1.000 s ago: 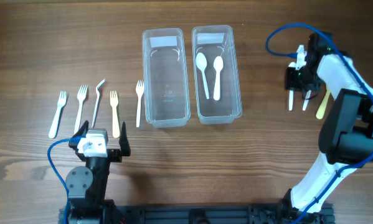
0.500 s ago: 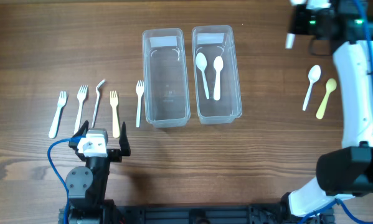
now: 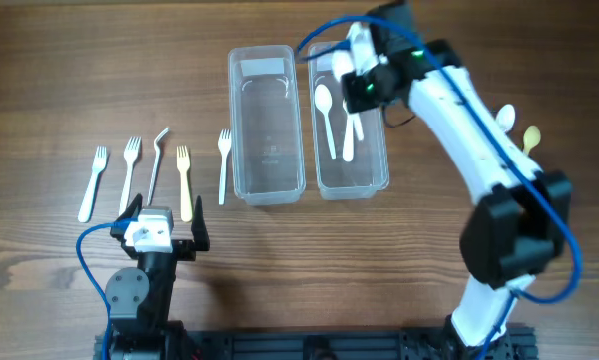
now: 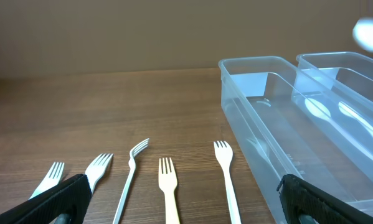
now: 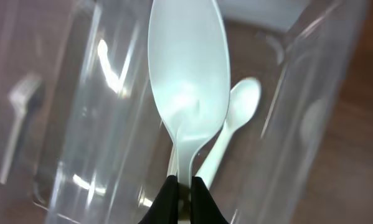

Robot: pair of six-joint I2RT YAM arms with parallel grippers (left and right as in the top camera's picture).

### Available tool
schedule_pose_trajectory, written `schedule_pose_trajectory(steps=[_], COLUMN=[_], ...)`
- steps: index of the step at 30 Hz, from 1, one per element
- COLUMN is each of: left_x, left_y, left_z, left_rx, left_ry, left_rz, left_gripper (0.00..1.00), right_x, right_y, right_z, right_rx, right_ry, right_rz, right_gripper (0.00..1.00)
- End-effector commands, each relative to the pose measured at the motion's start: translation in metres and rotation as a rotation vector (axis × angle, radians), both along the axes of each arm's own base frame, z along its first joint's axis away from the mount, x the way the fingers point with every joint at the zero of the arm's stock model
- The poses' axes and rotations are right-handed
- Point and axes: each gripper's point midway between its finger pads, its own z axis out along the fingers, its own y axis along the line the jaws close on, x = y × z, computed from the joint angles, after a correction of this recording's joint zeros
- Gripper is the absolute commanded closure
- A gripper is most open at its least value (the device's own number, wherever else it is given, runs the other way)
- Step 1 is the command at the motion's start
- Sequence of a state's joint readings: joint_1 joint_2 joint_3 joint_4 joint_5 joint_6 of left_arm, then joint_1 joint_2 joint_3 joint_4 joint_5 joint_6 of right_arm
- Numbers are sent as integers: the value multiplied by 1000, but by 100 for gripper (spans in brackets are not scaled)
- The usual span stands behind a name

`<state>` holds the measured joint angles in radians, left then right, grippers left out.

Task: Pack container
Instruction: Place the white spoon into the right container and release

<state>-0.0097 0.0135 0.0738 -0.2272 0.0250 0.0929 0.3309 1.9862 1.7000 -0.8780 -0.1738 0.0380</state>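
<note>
Two clear containers stand side by side. The left container (image 3: 232, 130) is empty; the right container (image 3: 385, 160) holds two white spoons (image 3: 326, 112). My right gripper (image 3: 363, 72) hovers over the far end of the right container, shut on a white spoon (image 5: 189, 68) by its handle, bowl pointing away; a spoon in the container (image 5: 236, 118) shows beneath it. My left gripper (image 3: 167, 232) is open and empty near the front edge, just in front of several forks (image 3: 184, 180), which also show in the left wrist view (image 4: 167, 180).
A white spoon (image 3: 506, 117) and a yellow spoon (image 3: 530, 135) lie on the table at the right, partly hidden by my right arm. Both containers show in the left wrist view (image 4: 267, 118). The forks lie in a row left of the containers.
My right gripper lifted from the loose spoons at the right with a white spoon and swung left to above the right container. The left arm has not moved.
</note>
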Motion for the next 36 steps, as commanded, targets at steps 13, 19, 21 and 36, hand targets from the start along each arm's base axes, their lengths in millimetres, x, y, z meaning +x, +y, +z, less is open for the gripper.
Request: schedule_pose_trajectory(steps=[13,19,21,36], left_x=[0,0,0,0], left_y=[0,0,0,0], left_z=[0,0,0,0], left_rx=[14,14,14,14], left_ry=[-7,-7,-8,-7], left_rz=[-3,-3,-3,-3], left_gripper=[0,0,0,0], right_x=[47,36,23,-35], right_y=[-55,-167,-200,-317], right_z=[81,119,112,-16], right_rx=[-74,-251,-255,-241], right_ry=[-199,-210,-140,150], right_rz=[-175,-439,-540,-831], right_gripper=[40,40,41,48])
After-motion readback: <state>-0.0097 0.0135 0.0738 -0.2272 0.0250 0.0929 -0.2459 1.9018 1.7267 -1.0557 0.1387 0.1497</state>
